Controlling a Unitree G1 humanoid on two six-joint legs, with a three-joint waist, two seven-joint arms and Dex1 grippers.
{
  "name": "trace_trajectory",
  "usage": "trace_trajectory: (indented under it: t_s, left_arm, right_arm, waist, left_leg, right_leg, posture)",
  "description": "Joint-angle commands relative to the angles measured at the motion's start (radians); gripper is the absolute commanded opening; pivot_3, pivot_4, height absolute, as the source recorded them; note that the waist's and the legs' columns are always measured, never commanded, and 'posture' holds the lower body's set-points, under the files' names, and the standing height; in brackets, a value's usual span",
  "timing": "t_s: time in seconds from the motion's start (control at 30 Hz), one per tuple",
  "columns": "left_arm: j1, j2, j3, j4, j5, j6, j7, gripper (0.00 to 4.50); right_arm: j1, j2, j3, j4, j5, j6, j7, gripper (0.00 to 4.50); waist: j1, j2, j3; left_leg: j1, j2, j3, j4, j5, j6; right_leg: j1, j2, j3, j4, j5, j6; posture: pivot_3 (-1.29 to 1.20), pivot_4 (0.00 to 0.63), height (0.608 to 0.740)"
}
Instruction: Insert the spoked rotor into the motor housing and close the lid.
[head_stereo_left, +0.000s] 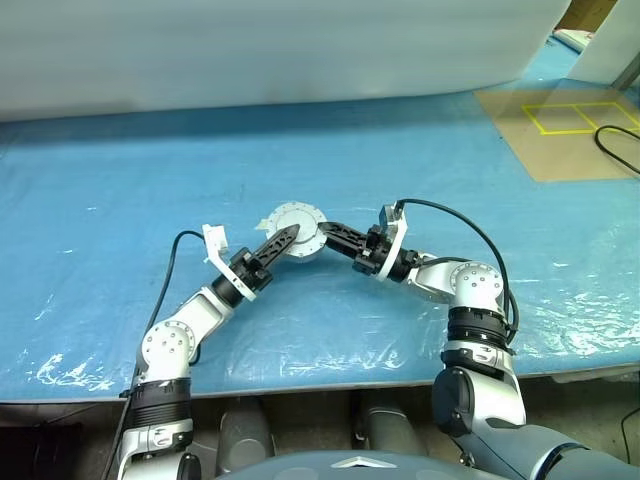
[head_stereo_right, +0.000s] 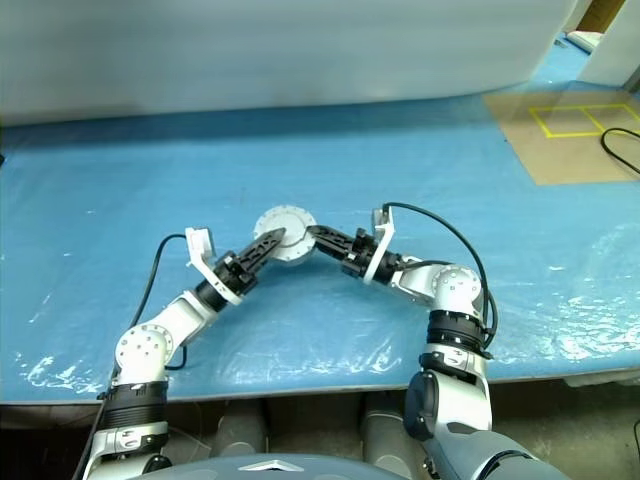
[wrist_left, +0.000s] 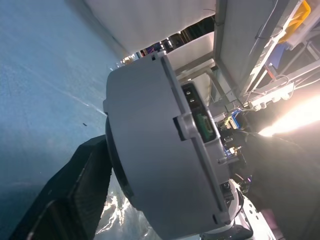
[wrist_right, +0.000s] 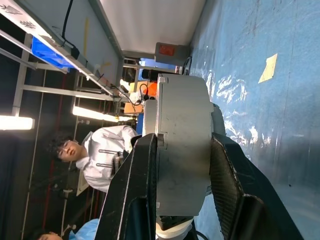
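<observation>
While the right gripper (head_stereo_left: 335, 235) clamps the round silver-grey motor housing (head_stereo_left: 297, 231) with its pale lid on, we judge assembly essentially complete. The left gripper (head_stereo_left: 282, 240) stands open beside it, holding nothing; it is about to take hold of the housing.

The motor housing (head_stereo_left: 296, 230) sits between the left claw (head_stereo_left: 288, 236) and right claw (head_stereo_left: 330, 232).

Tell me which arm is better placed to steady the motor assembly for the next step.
The right. The right gripper has its fingers clamped on both faces of the closed motor housing, lid included, above the blue table cover. The left gripper only reaches in beside it.
</observation>
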Motion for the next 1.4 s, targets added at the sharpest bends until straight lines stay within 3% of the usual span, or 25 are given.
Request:
trace_trajectory:
  t_s: [0.03,0.5,0.73,1.17,1.4]
  left_arm:
    - [-0.013,-0.002,-0.004,-0.015,-0.017,0.001,-0.021,2.98]
    - [-0.013,-0.029,0.004,-0.008,-0.084,0.037,-0.019,2.79]
    - [-0.033,-0.073,0.050,0.029,-0.102,0.016,0.014,2.79]
    - [-0.118,-0.161,0.239,0.135,-0.129,-0.193,0.125,2.79]
    - [-0.181,-0.142,0.303,0.233,0.004,-0.439,0.154,2.79]
  right_arm:
    - [-0.008,0.014,0.008,-0.049,0.056,-0.007,0.016,1.08]
    - [-0.007,0.009,0.052,-0.066,0.042,-0.064,0.024,1.08]
    - [-0.017,0.012,0.056,-0.053,0.043,-0.102,0.006,3.39]
    - [-0.026,0.011,0.045,-0.048,0.071,-0.162,-0.003,3.39]
    - [-0.023,0.013,0.065,-0.055,0.072,-0.168,-0.002,3.39]
  waist:
    - [0.000,0.000,0.000]
    - [0.001,0.000,0.000]
    - [0.001,0.000,0.000]
    - [0.001,0.000,0.000]
    - [0.001,-0.002,0.001]
  left_leg:
    - [0.000,0.000,0.000,0.000,0.000,0.000]
    - [0.000,0.000,0.000,0.002,0.000,0.000]
    - [0.000,0.000,0.000,0.002,0.000,0.000]
    - [0.000,0.000,-0.001,0.003,0.000,0.000]
    - [0.000,0.000,-0.002,0.003,0.000,0.000]
  right_leg:
    - [0.000,0.000,0.000,0.000,0.000,0.000]
    - [0.000,0.000,0.000,0.001,0.000,0.000]
    - [0.001,0.000,0.000,0.001,0.000,0.000]
    - [0.003,-0.001,0.000,0.001,0.000,0.000]
    - [0.004,-0.001,0.000,0.000,0.001,0.001]
  posture:
    - [0.00,0.150,0.740]
    - [0.00,0.150,0.740]
    - [0.00,0.150,0.740]
    - [0.00,0.150,0.740]
    - [0.00,0.150,0.740]
